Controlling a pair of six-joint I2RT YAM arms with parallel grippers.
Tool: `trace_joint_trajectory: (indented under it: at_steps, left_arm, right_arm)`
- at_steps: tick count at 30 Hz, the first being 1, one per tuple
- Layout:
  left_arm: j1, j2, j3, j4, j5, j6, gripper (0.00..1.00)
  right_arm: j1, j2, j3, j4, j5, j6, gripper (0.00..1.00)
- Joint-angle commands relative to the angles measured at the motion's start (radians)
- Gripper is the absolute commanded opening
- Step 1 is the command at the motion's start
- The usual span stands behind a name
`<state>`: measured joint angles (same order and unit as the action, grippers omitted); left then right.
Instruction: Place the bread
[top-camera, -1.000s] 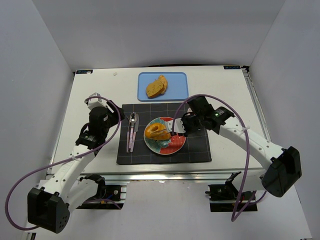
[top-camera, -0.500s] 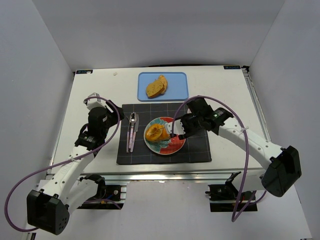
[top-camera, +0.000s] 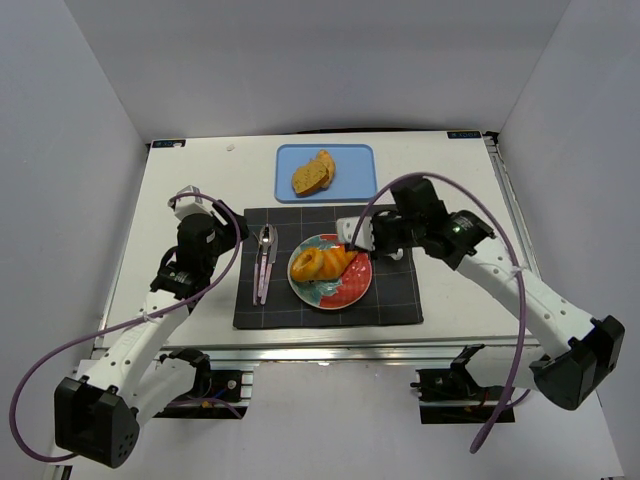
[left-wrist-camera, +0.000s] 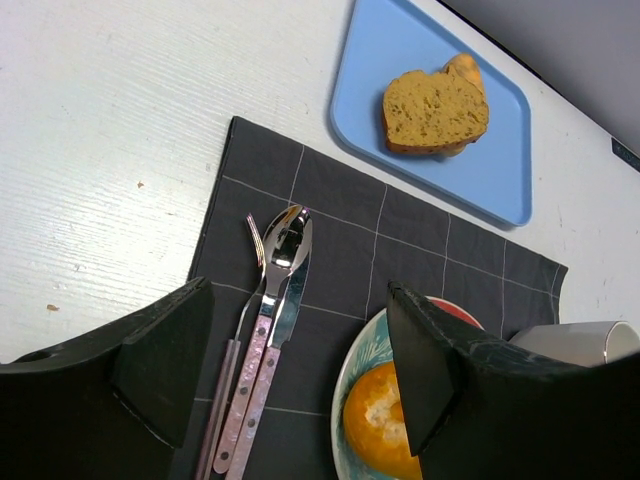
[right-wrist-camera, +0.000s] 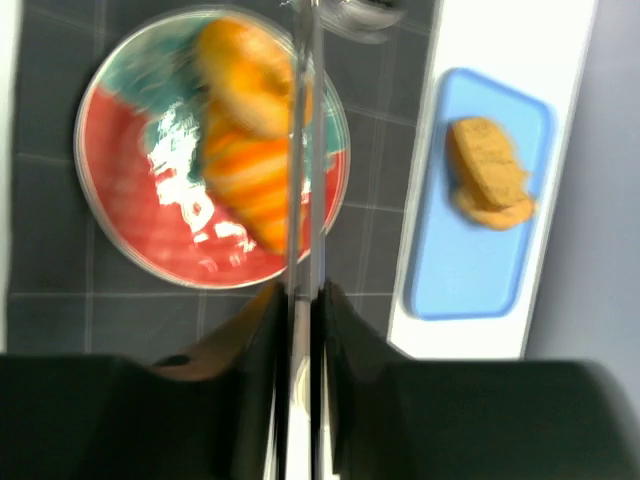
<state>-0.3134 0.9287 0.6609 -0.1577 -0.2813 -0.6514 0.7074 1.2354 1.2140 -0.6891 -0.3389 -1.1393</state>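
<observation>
Two orange bread pieces, a round one (top-camera: 306, 265) and a long one (top-camera: 338, 262), lie on the red and teal plate (top-camera: 350, 290) on the dark placemat. They show in the right wrist view (right-wrist-camera: 250, 150), blurred. My right gripper (top-camera: 385, 235) is shut on metal tongs (right-wrist-camera: 303, 200), held above the plate's far right side, tips apart from the bread. My left gripper (top-camera: 235, 228) is open and empty, hovering left of the plate (left-wrist-camera: 355, 380) over the cutlery (left-wrist-camera: 265, 330). More bread slices (top-camera: 313, 173) lie on the blue tray (top-camera: 355, 165).
A spoon, a knife and a fork (top-camera: 265, 262) lie on the placemat (top-camera: 390, 300) left of the plate. The blue tray sits behind the placemat. White walls close in the table on three sides.
My right arm has lifted with the tongs. The long bread piece now lies free on the plate beside the round one. The left arm has barely moved.
</observation>
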Motion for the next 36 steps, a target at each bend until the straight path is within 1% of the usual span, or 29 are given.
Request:
trace_joint_trajectory:
  at_steps: [1,2,3,4,6,7,8,9,10,11,13,15,16,18,21,23,25,26,29,30,31,32,36]
  left_arm:
    - [-0.001,-0.002,0.029,0.006,0.001,0.003,0.79]
    - [-0.003,-0.001,0.029,0.012,0.001,0.002,0.79]
    - [-0.001,-0.001,0.029,0.014,0.005,0.002,0.78]
    - [-0.003,0.001,0.031,0.017,0.007,0.002,0.78]
    - [-0.001,0.005,0.034,0.017,0.014,0.002,0.78]
    - [-0.003,0.007,0.036,0.020,0.014,0.002,0.78]
    - [-0.003,0.007,0.036,0.020,0.019,0.004,0.78]
    - [-0.003,0.010,0.036,0.021,0.024,0.004,0.78]
    - [-0.001,0.012,0.037,0.023,0.025,0.009,0.78]
    - [-0.001,0.013,0.037,0.023,0.027,0.009,0.78]
    - [-0.003,0.024,0.039,0.030,0.037,0.010,0.78]
    - [-0.001,0.028,0.039,0.032,0.045,0.010,0.78]
    - [-0.003,0.032,0.039,0.035,0.050,0.010,0.78]
    - [-0.003,0.033,0.039,0.035,0.054,0.010,0.78]
    - [-0.003,0.022,0.043,0.017,0.051,0.013,0.78]
    - [-0.003,0.015,0.040,0.015,0.047,0.013,0.78]
    - [-0.003,0.006,0.037,0.011,0.042,0.010,0.78]
    - [-0.001,-0.001,0.034,0.009,0.037,0.007,0.78]
    - [-0.003,-0.010,0.025,0.015,0.036,-0.004,0.78]
    - [-0.003,-0.011,0.020,0.018,0.037,-0.007,0.78]
    - [-0.003,-0.010,0.022,0.020,0.040,-0.008,0.78]
    - [-0.001,-0.008,0.020,0.021,0.044,-0.008,0.78]
    - [-0.003,0.015,0.035,0.024,0.082,0.005,0.78]
  right_arm:
    - [-0.067,-0.028,0.087,0.106,-0.017,0.259,0.14]
    - [-0.103,-0.014,0.102,0.121,-0.026,0.312,0.11]
    - [-0.149,-0.008,0.105,0.131,-0.040,0.364,0.04]
    - [-0.251,0.001,0.104,0.167,-0.061,0.482,0.00]
    - [-0.360,0.001,0.061,0.215,-0.071,0.583,0.00]
    - [-0.467,-0.002,0.036,0.270,-0.049,0.634,0.00]
    - [-0.517,-0.007,0.007,0.304,-0.028,0.738,0.00]
    - [-0.570,-0.008,-0.055,0.336,-0.005,0.784,0.00]
    - [-0.661,-0.007,-0.089,0.391,0.050,0.830,0.00]
    - [-0.692,0.005,-0.126,0.423,0.096,0.924,0.00]
    - [-0.776,0.048,-0.221,0.473,0.241,0.989,0.00]
    - [-0.833,0.088,-0.273,0.528,0.282,1.053,0.00]
    - [-0.848,0.135,-0.312,0.546,0.293,1.070,0.00]
    - [-0.873,0.183,-0.338,0.589,0.294,1.104,0.00]
    - [-0.875,0.260,-0.410,0.689,0.311,1.093,0.00]
    - [-0.875,0.292,-0.419,0.740,0.311,1.079,0.01]
    - [-0.876,0.338,-0.413,0.723,0.278,1.063,0.12]
    - [-0.878,0.349,-0.398,0.708,0.262,1.055,0.26]
    - [-0.878,0.360,-0.386,0.662,0.235,1.009,0.52]
    - [-0.879,0.358,-0.374,0.642,0.233,0.998,0.67]
    - [-0.882,0.351,-0.366,0.628,0.229,0.983,0.76]
    - [-0.884,0.343,-0.354,0.611,0.224,0.955,0.89]
    - [-0.885,0.250,-0.288,0.563,0.230,0.879,0.89]
